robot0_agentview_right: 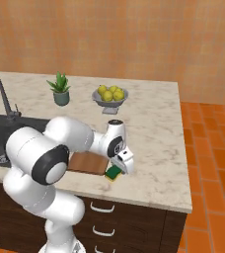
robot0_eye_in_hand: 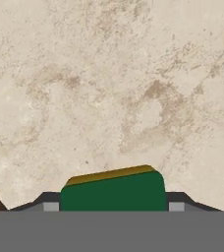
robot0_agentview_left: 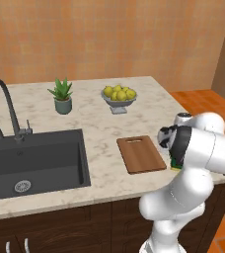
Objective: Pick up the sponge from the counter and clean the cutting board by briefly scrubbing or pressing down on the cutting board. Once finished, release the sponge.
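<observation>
Now the robot's tool (robot0_agentview_right: 118,169) sits low over a sponge (robot0_agentview_right: 113,172).
Its fingers flank the green-topped sponge on the marbled tabletop (robot0_agentview_right: 154,133), just right of the wooden cutting board (robot0_agentview_left: 140,153); whether they grip is unclear.

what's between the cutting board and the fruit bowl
Nothing: in the left base view, only bare counter runs from the cutting board to the fruit bowl behind it.
</observation>
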